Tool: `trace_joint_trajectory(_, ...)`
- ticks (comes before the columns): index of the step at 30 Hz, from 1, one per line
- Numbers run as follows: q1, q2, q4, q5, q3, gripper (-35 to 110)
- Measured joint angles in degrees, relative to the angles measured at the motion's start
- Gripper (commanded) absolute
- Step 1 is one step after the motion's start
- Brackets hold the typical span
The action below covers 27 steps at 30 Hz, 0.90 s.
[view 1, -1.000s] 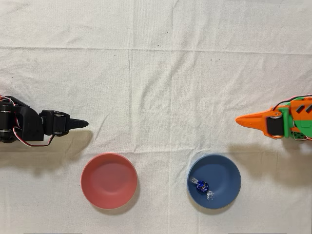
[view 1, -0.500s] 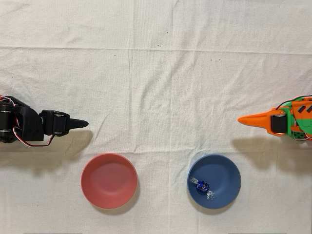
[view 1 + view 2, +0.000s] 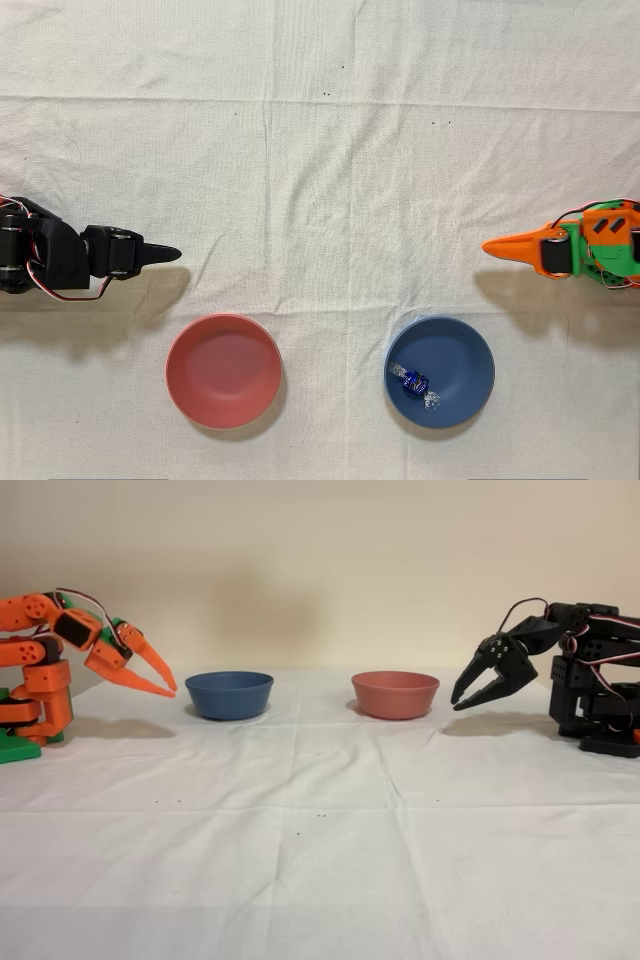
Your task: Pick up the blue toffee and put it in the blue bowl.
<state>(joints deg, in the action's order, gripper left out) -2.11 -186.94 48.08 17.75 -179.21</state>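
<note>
The blue toffee (image 3: 412, 381) lies inside the blue bowl (image 3: 462, 358), left of the bowl's middle in the overhead view. The orange claw (image 3: 170, 687) hangs above the bench (image 3: 320, 150), well apart from the bowl, its two fingers closed and holding nothing

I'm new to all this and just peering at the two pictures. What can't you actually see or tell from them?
- The blue toffee: hidden in the side view by the wall of the blue bowl.
- The orange arm's base: cut off by the right edge from above, by the left edge from the side.
- The gripper: from above its fingers overlap into one point.
- The red bowl: its inside is hidden in the side view.
</note>
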Motion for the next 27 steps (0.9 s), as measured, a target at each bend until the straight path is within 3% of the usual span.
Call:
trace_joint_trajectory(9,0.9,0.4,6.4,-11.0,-0.8,0)
trace_joint_trajectory(27,0.0,0.0,12.7,-7.6,-0.8,1)
